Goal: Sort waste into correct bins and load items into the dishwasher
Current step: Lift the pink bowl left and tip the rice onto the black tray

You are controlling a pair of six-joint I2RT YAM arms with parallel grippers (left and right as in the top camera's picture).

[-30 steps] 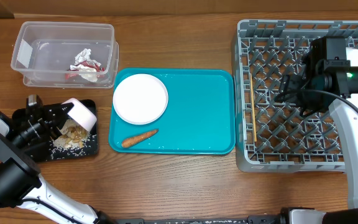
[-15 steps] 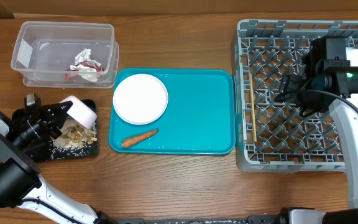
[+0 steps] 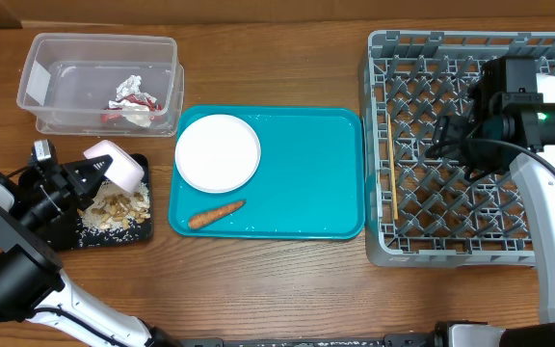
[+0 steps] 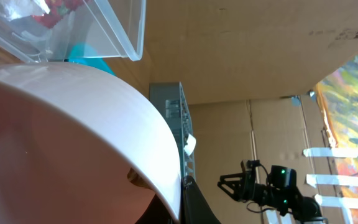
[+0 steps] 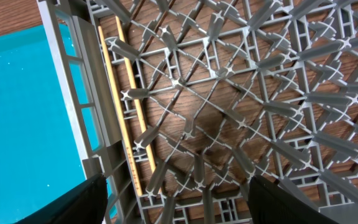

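Note:
My left gripper [image 3: 92,173] is shut on the rim of the pale-pink bowl [image 3: 116,162] and holds it tipped over the black tray [image 3: 138,231]. Beige food scraps [image 3: 116,207] lie on that tray. The bowl fills the lower left of the left wrist view [image 4: 67,130]. The clear tub [image 3: 99,82] holds the red wrapper [image 3: 135,99] and white tissue [image 3: 128,89]. The carrot piece [image 3: 216,213] and a white bowl [image 3: 218,152] sit on the teal tray [image 3: 306,183]. The chopsticks [image 3: 391,166] lie in the grey rack [image 3: 451,251], also in the right wrist view [image 5: 122,112]. My right gripper [image 5: 176,199] is open above the rack.
The teal tray lies mid-table between the black tray and the rack. The clear tub stands at the back left. The right arm [image 3: 538,125] hangs over the rack's right side. Brown cardboard walls [image 4: 247,50] show behind the table.
My left gripper has raised the pink bowl slightly, still over the scraps on the black tray. The right arm has not moved.

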